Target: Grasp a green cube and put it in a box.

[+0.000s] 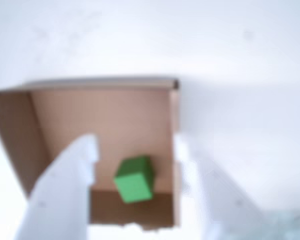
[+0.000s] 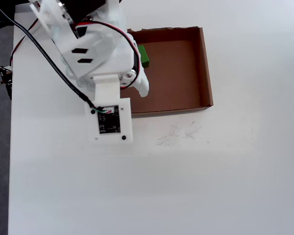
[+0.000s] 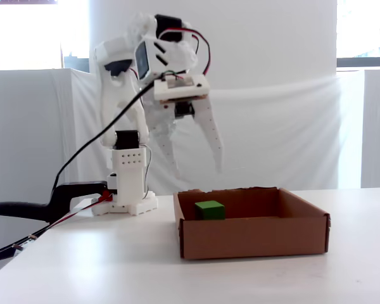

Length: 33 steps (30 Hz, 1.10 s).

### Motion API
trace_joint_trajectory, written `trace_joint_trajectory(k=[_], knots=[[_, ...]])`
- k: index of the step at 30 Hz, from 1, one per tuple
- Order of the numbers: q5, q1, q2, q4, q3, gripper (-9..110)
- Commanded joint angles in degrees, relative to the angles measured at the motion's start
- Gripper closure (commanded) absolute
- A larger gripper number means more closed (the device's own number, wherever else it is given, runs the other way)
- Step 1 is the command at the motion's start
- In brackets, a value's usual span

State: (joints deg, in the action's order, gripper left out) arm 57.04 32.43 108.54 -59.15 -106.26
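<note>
My claw (image 3: 196, 170) hangs wide open and empty above the box (image 3: 253, 237). The green cube (image 3: 209, 209) sits on the box floor near one wall. It looks light, rigid, smooth-faced; I'd pinch opposite flat faces.

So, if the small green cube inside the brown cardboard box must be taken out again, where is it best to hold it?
Probably from above, on two opposite side faces. The small bright-green cube rests on the floor of the shallow brown cardboard box, close to one wall, so a sideways approach looks blocked. The open end effector hangs above; one finger should go between cube and wall.
</note>
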Motion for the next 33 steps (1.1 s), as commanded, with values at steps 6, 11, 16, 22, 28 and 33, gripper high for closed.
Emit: trace_joint_trajectory(k=[6,11,16,22,28,33], knots=[[8.7,-11.3,9.5,-0.5,0.3,79],[11.8,-15.6,14.1,-0.4,-7.2,79],[14.7,-19.5,21.9,3.7,-20.0,81],[17.2,-23.2,35.5,6.7,-37.4,83],[19.4,-23.6,46.4,9.3,-48.9,85],[20.4,-23.6,56.1,7.1,-56.0,85]])
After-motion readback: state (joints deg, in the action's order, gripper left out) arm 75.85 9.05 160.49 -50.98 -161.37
